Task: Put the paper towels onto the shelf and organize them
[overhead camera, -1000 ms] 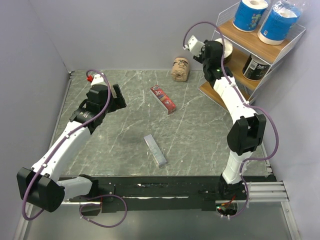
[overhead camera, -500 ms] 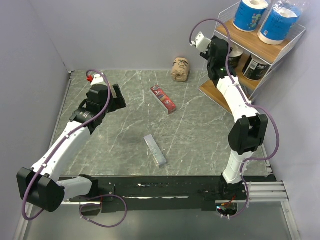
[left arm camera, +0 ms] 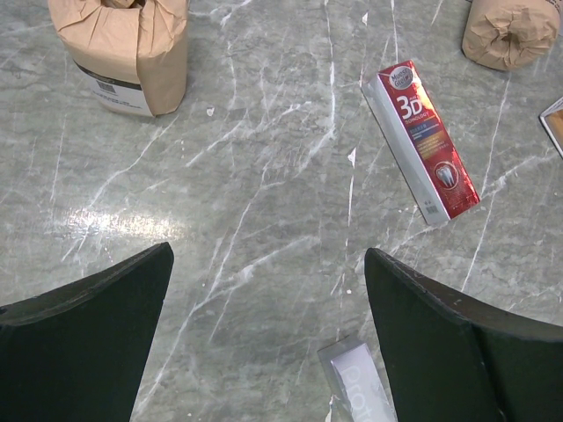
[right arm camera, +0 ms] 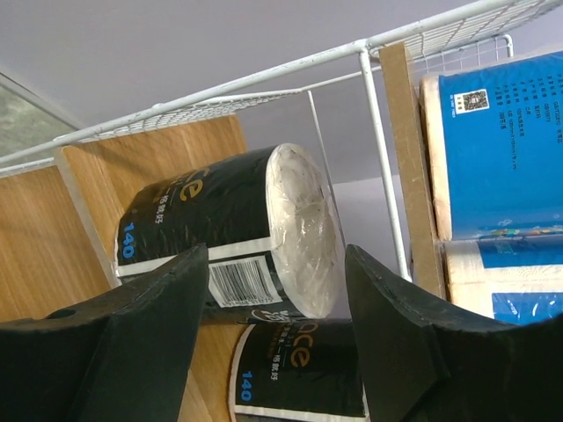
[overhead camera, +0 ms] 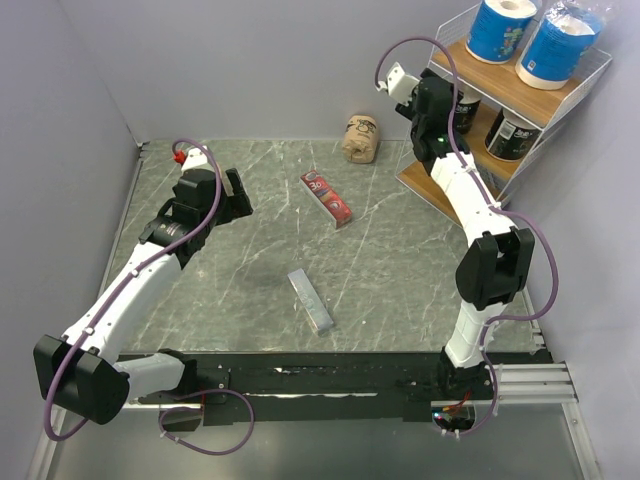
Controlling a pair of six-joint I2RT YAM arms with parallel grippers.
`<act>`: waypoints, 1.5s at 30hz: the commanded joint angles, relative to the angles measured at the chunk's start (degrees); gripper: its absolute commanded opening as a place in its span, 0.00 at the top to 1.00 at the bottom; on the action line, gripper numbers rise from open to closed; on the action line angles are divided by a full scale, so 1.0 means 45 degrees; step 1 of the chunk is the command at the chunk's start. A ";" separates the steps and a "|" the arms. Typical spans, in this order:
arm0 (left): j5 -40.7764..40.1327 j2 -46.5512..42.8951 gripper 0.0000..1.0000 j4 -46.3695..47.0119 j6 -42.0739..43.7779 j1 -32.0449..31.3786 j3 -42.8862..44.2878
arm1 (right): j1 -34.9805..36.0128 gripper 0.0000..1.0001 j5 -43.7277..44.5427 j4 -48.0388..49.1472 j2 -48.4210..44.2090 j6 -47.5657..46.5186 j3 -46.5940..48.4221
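The shelf (overhead camera: 425, 185) stands at the back right. Two blue paper towels (overhead camera: 500, 28) (overhead camera: 560, 45) stand on its top tier. On the middle tier are two black rolls (overhead camera: 512, 133) (overhead camera: 467, 106). My right gripper (overhead camera: 452, 105) reaches into that tier. In the right wrist view it (right arm camera: 277, 255) is open, its fingers either side of a black roll (right arm camera: 229, 229) and apart from it, with the second black roll (right arm camera: 303, 369) beside. A tan roll (overhead camera: 362, 138) lies on the table. My left gripper (left arm camera: 268, 255) hangs open over the table, with another tan roll (left arm camera: 119, 53) ahead.
A flat red packet (overhead camera: 327, 197) lies mid-table and a grey bar (overhead camera: 311, 300) nearer the front. The shelf's white wire frame (right arm camera: 374, 132) and wooden tier (right arm camera: 53, 237) closely surround my right gripper. Grey walls close in the table's back and sides.
My right gripper moved slightly to the right by the black roll in the shelf's middle tier, and its jaws have spread apart off the roll. The left arm has not moved.
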 commanded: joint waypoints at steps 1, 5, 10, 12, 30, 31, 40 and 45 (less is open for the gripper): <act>-0.0035 -0.0391 0.03 0.0482 -0.0228 0.0041 0.0194 | 0.0173 0.36 -0.0026 0.0401 -0.0550 0.0133 0.0363; -0.0036 -0.0391 0.04 0.0482 -0.0208 0.0041 0.0174 | 0.0232 0.45 -0.0279 0.0401 -0.0668 0.0230 -0.0106; 0.0043 -0.0430 0.03 0.0482 -0.0228 0.0061 0.0194 | 0.0076 0.54 -0.0867 0.0069 -0.0474 0.0934 -0.0069; 0.0004 -0.0488 0.04 0.0482 -0.0208 0.0041 0.0174 | 0.0017 0.54 -0.0692 0.0049 -0.0240 0.0818 -0.0048; -0.0074 -0.0528 0.04 0.0482 -0.0208 0.0041 0.0174 | -0.0705 0.57 -0.0222 0.0536 0.0777 0.0543 0.0420; -0.0055 -0.0509 0.04 0.0462 -0.0189 0.0041 0.0174 | -0.0725 0.57 -0.0261 0.0556 0.0797 0.0562 0.0440; -0.0055 -0.0450 0.04 0.0482 -0.0228 0.0100 0.0174 | -0.0395 0.58 -0.0533 0.0556 0.0486 0.1109 0.0324; -0.0055 -0.0391 0.04 0.0540 -0.0248 0.0139 0.0135 | 0.0445 0.55 -0.0750 0.1084 -0.0743 0.1966 -0.0690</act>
